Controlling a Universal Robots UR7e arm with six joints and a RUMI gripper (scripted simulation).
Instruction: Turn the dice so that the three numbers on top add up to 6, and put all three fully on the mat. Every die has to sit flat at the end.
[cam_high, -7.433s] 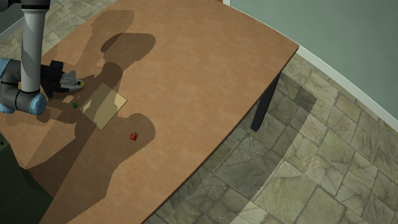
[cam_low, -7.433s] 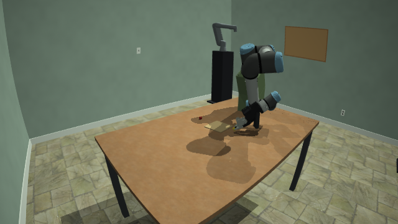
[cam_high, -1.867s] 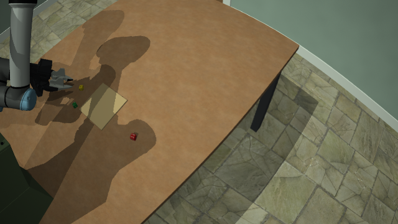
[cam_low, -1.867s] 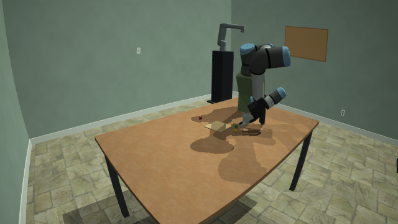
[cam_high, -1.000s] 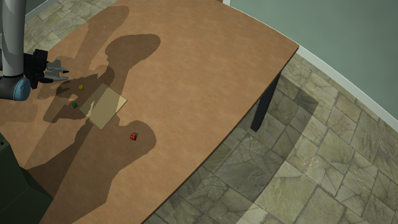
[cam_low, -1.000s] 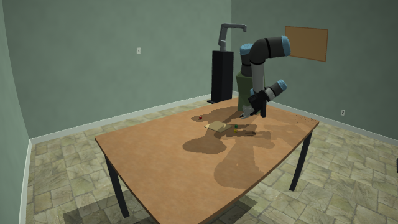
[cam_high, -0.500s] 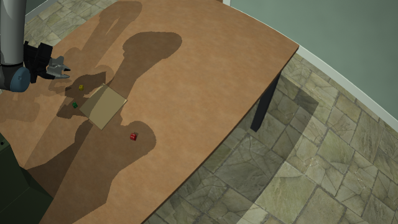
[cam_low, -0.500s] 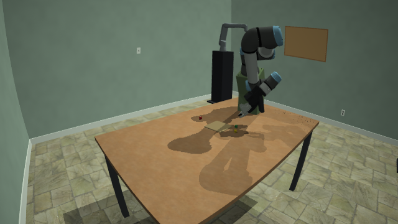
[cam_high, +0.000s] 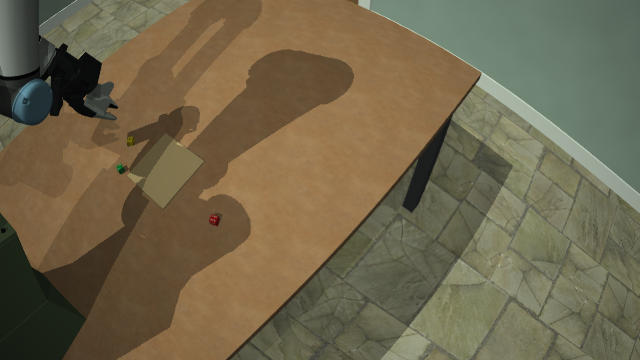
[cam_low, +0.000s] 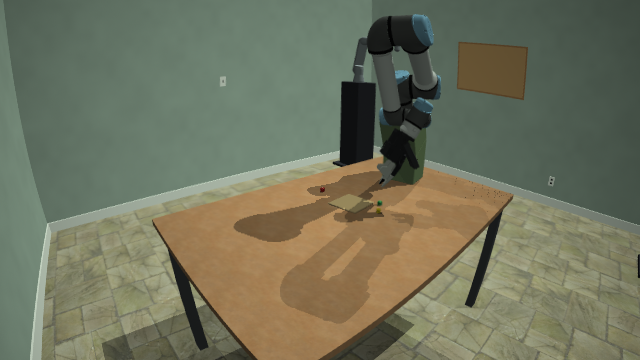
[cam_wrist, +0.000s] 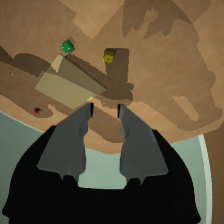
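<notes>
At upper left from above, the gripper hangs partly open, holding nothing; best descend squarely over the yellow die.

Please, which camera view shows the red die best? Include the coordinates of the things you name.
The top view: there the small red cube-shaped die (cam_high: 214, 219) (cam_low: 322, 189) (cam_wrist: 37, 110) looks largest, with pale pips visible, off the square tan mat (cam_high: 176, 172) (cam_low: 350, 203) (cam_wrist: 70, 85). The exterior view shows only a tiny red spot; the wrist view, a small dark-red blur.
</notes>
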